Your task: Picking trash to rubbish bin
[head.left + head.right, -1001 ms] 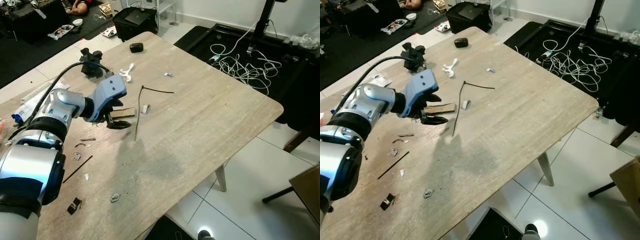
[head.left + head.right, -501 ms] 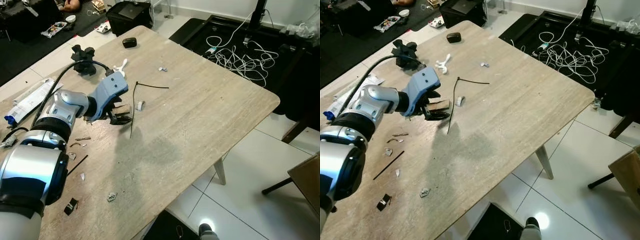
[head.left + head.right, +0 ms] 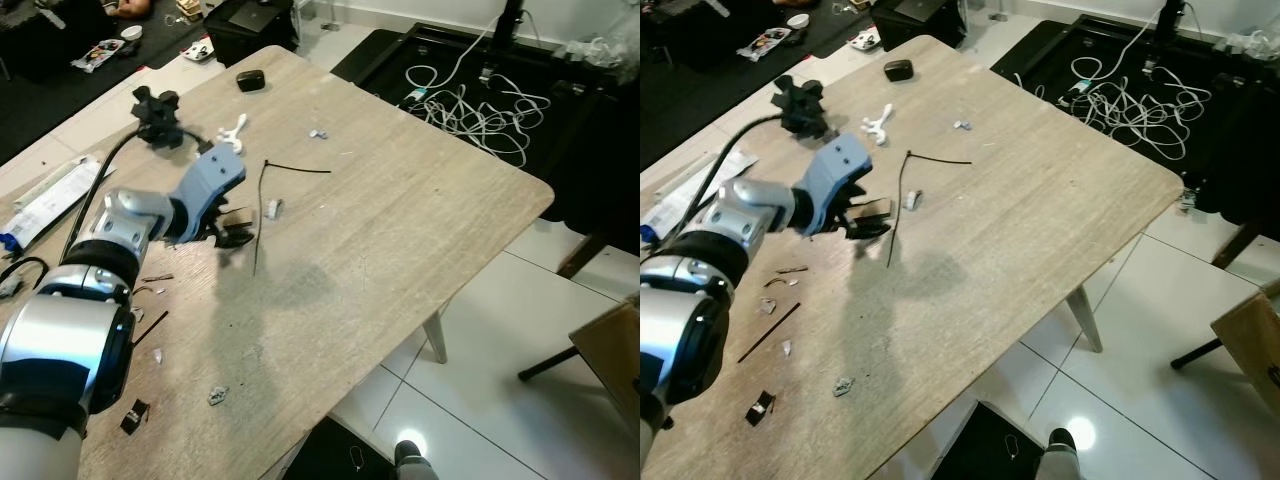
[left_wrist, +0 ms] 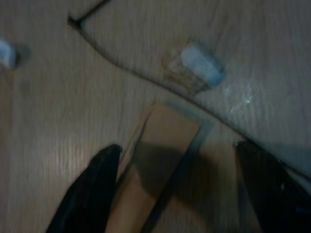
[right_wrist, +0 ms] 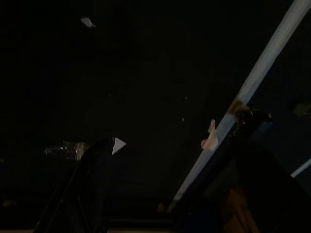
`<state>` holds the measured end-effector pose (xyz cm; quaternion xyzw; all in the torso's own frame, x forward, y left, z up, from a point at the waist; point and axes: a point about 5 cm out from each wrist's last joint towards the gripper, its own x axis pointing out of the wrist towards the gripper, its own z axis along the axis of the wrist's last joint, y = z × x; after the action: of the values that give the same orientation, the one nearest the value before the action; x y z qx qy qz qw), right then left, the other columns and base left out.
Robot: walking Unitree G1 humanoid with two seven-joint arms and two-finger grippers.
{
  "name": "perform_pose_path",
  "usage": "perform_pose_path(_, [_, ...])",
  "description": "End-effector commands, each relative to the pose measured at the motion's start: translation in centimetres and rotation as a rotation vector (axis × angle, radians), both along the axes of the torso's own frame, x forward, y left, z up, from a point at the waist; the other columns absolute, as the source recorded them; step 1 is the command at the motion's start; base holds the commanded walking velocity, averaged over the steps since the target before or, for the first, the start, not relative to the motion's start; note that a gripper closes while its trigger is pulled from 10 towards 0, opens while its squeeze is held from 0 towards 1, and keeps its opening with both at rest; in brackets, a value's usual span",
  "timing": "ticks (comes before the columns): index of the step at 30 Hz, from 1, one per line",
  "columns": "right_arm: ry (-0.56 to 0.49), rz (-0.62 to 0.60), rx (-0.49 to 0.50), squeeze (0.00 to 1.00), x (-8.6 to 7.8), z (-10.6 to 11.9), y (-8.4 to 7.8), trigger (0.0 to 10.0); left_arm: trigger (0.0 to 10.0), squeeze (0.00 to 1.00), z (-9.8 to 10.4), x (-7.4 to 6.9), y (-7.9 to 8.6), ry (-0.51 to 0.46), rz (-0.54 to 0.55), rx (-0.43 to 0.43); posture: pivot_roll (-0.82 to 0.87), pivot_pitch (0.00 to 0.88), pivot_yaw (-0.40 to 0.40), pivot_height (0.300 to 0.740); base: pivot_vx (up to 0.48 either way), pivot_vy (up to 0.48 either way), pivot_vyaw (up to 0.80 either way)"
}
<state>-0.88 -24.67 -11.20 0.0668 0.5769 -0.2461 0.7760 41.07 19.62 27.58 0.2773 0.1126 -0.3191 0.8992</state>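
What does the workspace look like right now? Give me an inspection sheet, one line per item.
Surface: light wooden table, strewn with small litter.
Job's things: brown cardboard strip lying flat between the left gripper's fingers; no rubbish bin seen.
Clutter: long black cable tie, small white scrap, white plastic piece, black clamp-like object, small dark case, dark bits near the table's front edge.
Grippers: left gripper open, low over the strip; right gripper open, hanging in shade.
Cables: white cords tangled on a black mat on the floor.
Surroundings: white tiled floor; more litter on the floor beyond the table.
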Motion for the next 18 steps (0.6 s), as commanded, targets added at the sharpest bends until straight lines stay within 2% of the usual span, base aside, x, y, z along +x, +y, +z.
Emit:
perform_pose_path(1, [0.048, -0.031, 0.016, 0.00, -2.0, -0.1, 0.4, 10.0, 10.0, 0.00, -1.7, -0.4, 2.2, 0.062, 0.084, 0.006, -0.44, 0.443, 0.241, 0.740, 0.000, 0.000, 0.00])
perform_pose_path(7, [0.047, -0.040, 0.006, 0.00, -2.3, 0.1, 0.1, 10.0, 10.0, 0.00, -2.3, -0.5, 2.8, 0.064, 0.134, -0.012, -0.46, 0.451, 0.237, 0.740, 0.000, 0.000, 0.00])
perform_pose_path(14, [0.055, -0.054, -0.006, 0.00, -3.1, 0.3, -0.4, 10.0, 10.0, 0.00, -2.8, -0.5, 2.8, 0.091, 0.169, -0.095, -0.48, 0.461, 0.235, 0.740, 0.000, 0.000, 0.00])
perform_pose_path(15, [0.056, -0.055, -0.007, 0.00, -3.2, 0.3, -0.4, 10.0, 9.4, 0.00, -2.9, -0.5, 2.7, 0.096, 0.171, -0.111, -0.48, 0.461, 0.235, 0.740, 0.000, 0.000, 0.00])
perform_pose_path(16, [0.057, -0.058, -0.009, 0.00, -3.4, 0.3, -0.5, 10.0, 3.4, 0.00, -3.1, -0.5, 2.7, 0.107, 0.174, -0.122, -0.49, 0.464, 0.234, 0.740, 0.000, 0.000, 0.00])
perform_pose_path(17, [0.058, -0.059, -0.011, 0.00, -3.4, 0.4, -0.5, 10.0, 0.0, 0.00, -3.2, -0.5, 2.7, 0.116, 0.177, -0.127, -0.49, 0.463, 0.234, 0.740, 0.000, 0.000, 0.00])
perform_pose_path(18, [0.058, -0.060, -0.011, 0.00, -3.5, 0.4, -0.5, 10.0, 0.0, 0.00, -3.4, -0.6, 2.7, 0.124, 0.178, -0.125, -0.49, 0.463, 0.234, 0.740, 0.000, 0.000, 0.00])
